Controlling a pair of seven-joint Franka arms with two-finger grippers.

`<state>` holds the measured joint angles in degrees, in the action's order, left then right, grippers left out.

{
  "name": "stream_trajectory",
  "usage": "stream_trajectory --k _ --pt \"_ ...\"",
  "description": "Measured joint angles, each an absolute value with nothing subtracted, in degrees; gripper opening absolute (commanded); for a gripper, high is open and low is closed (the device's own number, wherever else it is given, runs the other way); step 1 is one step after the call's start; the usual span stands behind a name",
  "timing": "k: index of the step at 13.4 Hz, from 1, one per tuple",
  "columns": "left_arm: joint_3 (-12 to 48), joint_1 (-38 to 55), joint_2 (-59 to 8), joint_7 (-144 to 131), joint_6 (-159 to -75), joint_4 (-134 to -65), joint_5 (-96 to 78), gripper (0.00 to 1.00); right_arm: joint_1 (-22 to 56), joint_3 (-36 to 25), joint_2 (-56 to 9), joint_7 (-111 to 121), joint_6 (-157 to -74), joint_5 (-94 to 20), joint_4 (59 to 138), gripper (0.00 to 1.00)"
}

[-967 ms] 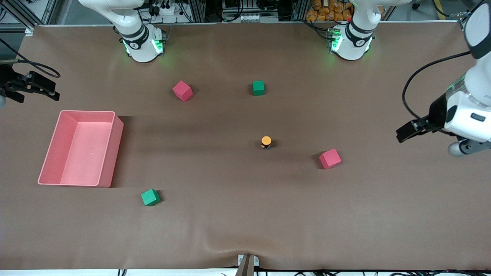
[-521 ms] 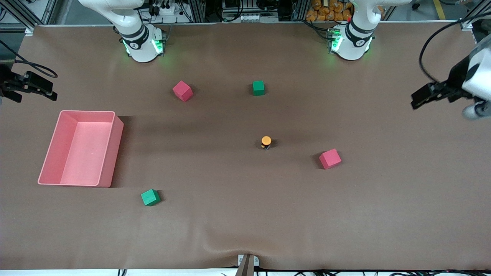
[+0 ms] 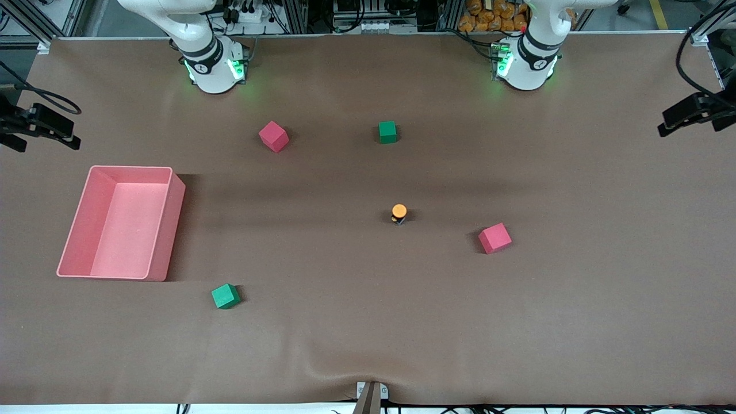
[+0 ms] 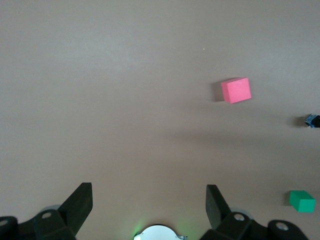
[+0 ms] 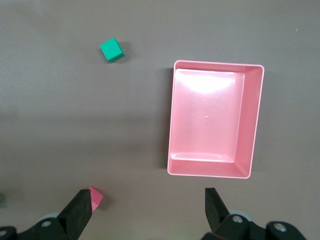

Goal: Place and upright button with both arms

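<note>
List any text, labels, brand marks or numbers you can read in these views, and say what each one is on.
No text can be read in any view.
White arm bases: a small dark mark on each joint band, too small to read.
Tiny orange-capped push-button, red and green foam cubes, pink plastic bin: no markings visible.
Brown table cover: plain.

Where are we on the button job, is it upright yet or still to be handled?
Done, it seems: the button stands on the table, orange cap up, between the cubes. In hand: nothing. The left claw is open at the left arm's end of the table; the right claw is open at the right arm's end, near the pink bin. Left: apparently nothing, as neither claw is near the button.
</note>
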<state>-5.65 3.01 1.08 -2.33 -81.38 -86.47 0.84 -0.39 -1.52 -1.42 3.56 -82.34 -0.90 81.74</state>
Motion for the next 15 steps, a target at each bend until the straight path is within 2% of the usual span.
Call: stream_trajectory --k 15 --pt "-5.5 3.7 1.1 0.8 -81.7 -86.6 0.0 1.00 -1.2 -1.9 -1.3 3.5 -80.8 -1.1 81.1 1.00"
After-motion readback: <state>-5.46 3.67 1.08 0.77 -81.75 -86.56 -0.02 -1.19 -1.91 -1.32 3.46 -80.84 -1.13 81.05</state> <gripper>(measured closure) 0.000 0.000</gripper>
